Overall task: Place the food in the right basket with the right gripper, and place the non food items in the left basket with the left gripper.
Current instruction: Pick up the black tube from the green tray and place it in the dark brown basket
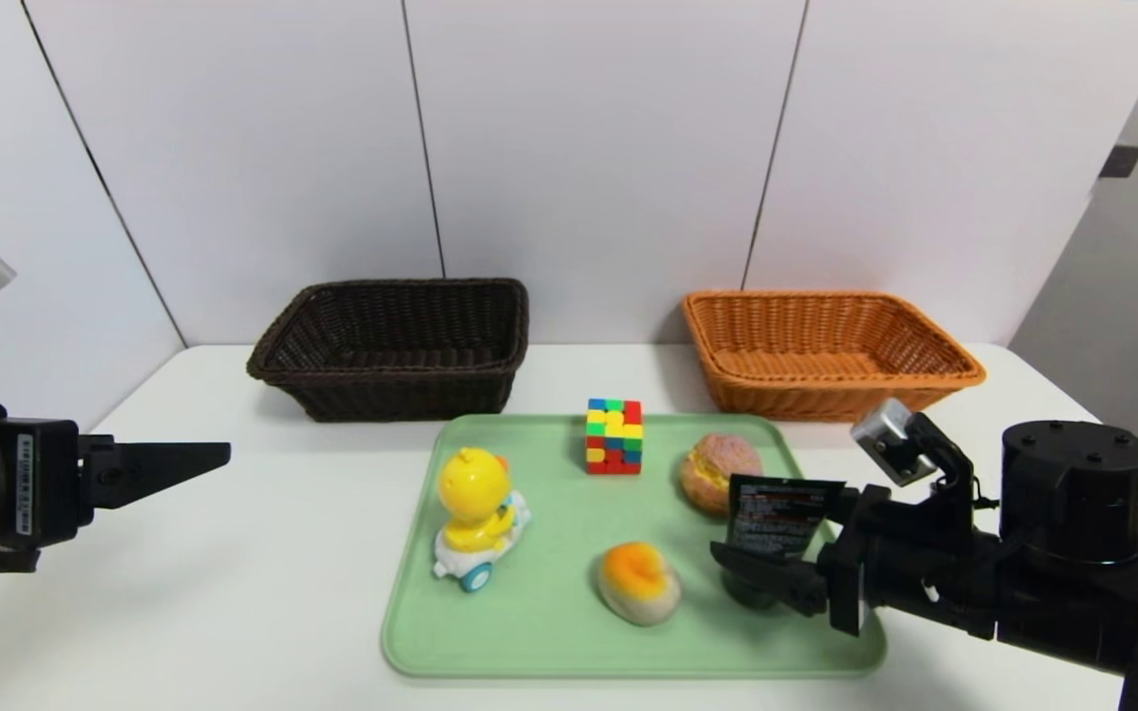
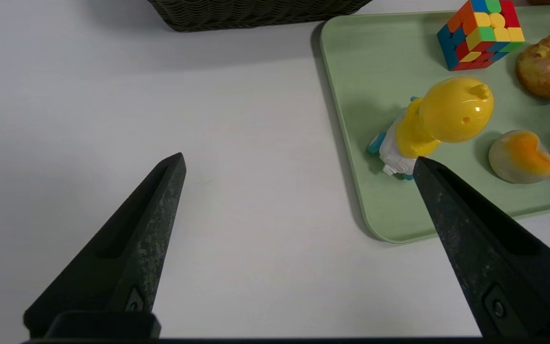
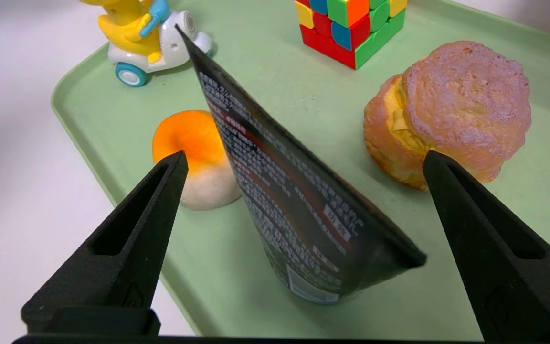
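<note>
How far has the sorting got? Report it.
Nothing looks sorted: the dark basket and orange basket show no items inside. Nothing is gripped; the open right gripper is around the black tube, the open left gripper beside the tray. Left: tube, duck toy, cube, two buns.

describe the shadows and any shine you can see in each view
Head view: soft, faint shadows on the table, one near the left gripper; left wrist view: a soft shadow along the edge of the tray, small bright glints on the duck toy; right wrist view: soft shadow beside the crackled bun, pale sheen on its top.
</note>
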You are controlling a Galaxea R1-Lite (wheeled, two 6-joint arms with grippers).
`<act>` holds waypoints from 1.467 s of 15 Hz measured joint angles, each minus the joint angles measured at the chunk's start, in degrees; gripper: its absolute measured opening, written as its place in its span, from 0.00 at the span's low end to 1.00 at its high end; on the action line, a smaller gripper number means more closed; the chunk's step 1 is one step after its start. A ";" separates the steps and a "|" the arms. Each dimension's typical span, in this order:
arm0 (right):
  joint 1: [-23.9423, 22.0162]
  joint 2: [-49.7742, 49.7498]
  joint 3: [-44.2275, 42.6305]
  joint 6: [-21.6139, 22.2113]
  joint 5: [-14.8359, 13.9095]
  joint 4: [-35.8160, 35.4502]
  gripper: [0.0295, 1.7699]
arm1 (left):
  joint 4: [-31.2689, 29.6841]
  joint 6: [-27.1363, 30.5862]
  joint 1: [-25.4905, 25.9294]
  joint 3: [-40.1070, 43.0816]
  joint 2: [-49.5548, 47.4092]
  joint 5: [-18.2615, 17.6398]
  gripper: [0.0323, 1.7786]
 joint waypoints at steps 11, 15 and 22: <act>0.02 2.60 -1.38 -0.04 -0.23 0.00 0.55 | -0.05 -0.16 -0.16 0.05 1.07 -0.04 0.95; 0.06 2.27 -1.24 0.07 0.10 -0.11 0.19 | -0.05 -0.18 -0.13 0.10 1.18 0.00 0.95; 1.52 -0.30 -1.46 1.87 -0.23 0.80 0.19 | 0.05 -0.13 -0.09 -0.06 1.07 0.13 0.95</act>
